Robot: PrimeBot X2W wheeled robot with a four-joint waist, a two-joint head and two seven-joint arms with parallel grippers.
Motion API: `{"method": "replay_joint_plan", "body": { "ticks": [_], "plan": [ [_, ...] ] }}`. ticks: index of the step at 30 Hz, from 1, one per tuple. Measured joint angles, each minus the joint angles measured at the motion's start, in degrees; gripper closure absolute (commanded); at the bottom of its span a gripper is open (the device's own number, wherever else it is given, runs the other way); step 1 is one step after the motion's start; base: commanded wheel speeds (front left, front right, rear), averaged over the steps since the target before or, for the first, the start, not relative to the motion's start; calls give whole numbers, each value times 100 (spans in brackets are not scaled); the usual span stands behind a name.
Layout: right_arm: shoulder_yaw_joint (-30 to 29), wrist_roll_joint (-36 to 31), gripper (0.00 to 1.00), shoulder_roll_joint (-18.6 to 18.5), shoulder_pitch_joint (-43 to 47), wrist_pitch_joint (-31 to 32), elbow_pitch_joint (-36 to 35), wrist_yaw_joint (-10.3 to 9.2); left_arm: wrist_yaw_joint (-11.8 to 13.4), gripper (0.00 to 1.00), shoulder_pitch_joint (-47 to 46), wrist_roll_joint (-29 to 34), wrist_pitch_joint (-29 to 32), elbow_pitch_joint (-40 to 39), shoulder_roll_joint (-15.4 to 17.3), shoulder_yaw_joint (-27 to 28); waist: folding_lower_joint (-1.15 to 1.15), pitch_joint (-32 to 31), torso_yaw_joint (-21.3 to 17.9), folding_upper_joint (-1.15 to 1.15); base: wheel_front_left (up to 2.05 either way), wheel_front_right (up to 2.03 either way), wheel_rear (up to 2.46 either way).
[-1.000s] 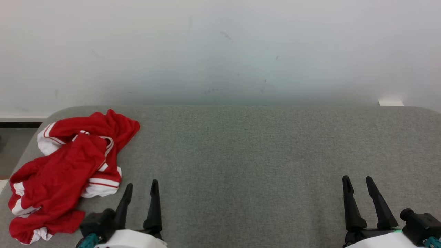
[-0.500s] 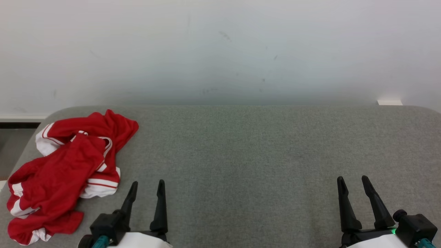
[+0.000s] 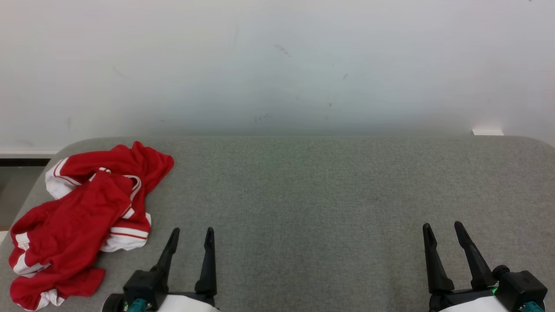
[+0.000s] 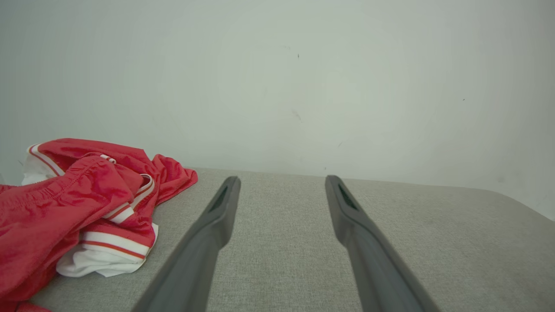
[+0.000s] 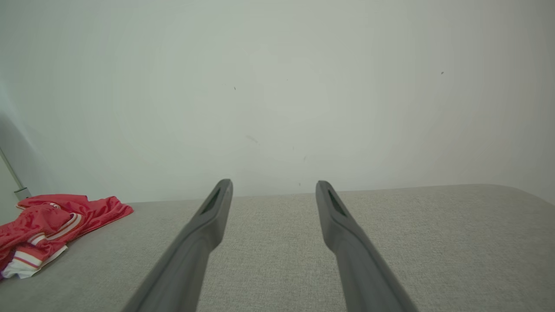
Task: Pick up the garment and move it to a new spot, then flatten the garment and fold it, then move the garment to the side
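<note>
Comparing with the head view a second back: the left fingers (image 3: 208,255) have drifted right along the near edge of the grey fabric-covered counter (image 3: 303,195), away from the crumpled red garment with white striped trim (image 3: 82,216). The marks on the pale wall (image 3: 277,65) and the small white object (image 3: 488,131) at the far right corner have slid a little left as well, so the camera itself has moved. The left fingers went against that slide, so their move is real. The right fingers (image 3: 431,255) have crept slightly left, hardly more than the camera's shift would account for. The garment heap keeps the same folds and the same lie.

Garment position: left end of the counter, bunched, running from close to the far edge down to the near left corner. It sits just to the left of the left fingers and well apart from the right ones.

Judgement: the pick-up has not begun. The sideways drift widens the gap to the cloth rather than closing it, so it looks like repositioning, not a reach. The left arm is the nearer one and would have to swing back left to take hold.

Fingers, left wrist view: the left fingers (image 4: 208,234) are spread wide, with bare counter between them and the garment (image 4: 65,208) off to the left, not touching. Right wrist view: the right fingers (image 5: 204,234) are likewise spread wide with nothing between them, and the garment (image 5: 47,216) lies far off to the left. Neither pair holds or touches cloth.
</note>
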Motion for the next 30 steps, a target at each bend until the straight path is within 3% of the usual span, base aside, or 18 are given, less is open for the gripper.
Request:
{"method": "replay_joint_plan", "body": {
  "ticks": [18,30],
  "plan": [
    [-43,11,0,0,3,-1,21,0,-10,0,-9,-1,0,38,1,54,0,-5,56,0,0,0,0],
    [-15,130,0,-3,97,-2,-92,0,-64,0,-98,65,-1,109,2,261,0,-14,567,0,0,0,0]
  ]
}}
